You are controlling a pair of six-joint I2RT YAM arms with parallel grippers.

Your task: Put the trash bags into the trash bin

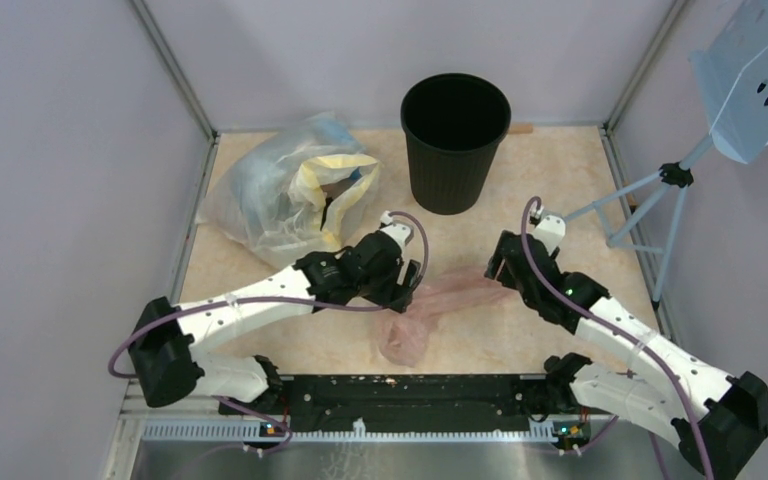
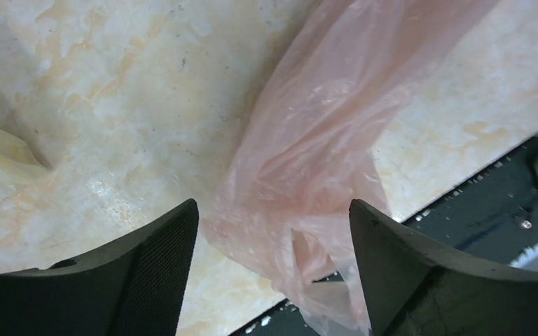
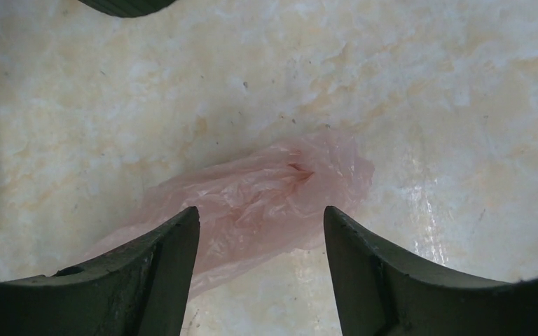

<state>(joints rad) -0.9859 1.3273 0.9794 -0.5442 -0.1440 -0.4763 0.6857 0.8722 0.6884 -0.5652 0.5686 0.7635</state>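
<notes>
The left pincer (image 2: 273, 210) is released, its two black fingers spread wide. The thin, crinkly, see-through pale pink plastic film bag (image 2: 322, 140) lies on the pale marbled bench (image 2: 112, 91) under the gap. It runs from beneath the finger on the right of the wrist view up and away from it; whether either finger touches the film I cannot tell. The right pincer (image 3: 260, 213) is likewise released, fingers wide apart, and the bag's puckered end shows in the gap just ahead of them. From overhead the bag stretches between the two pincers. Beyond both pincers, well apart from the bag, the round black ribbed plastic bin (image 1: 455, 150) stands upright. Beyond the left pincer, on its outer side, sits a bulky clear plastic sack (image 1: 290, 190) with yellow and blue contents.
</notes>
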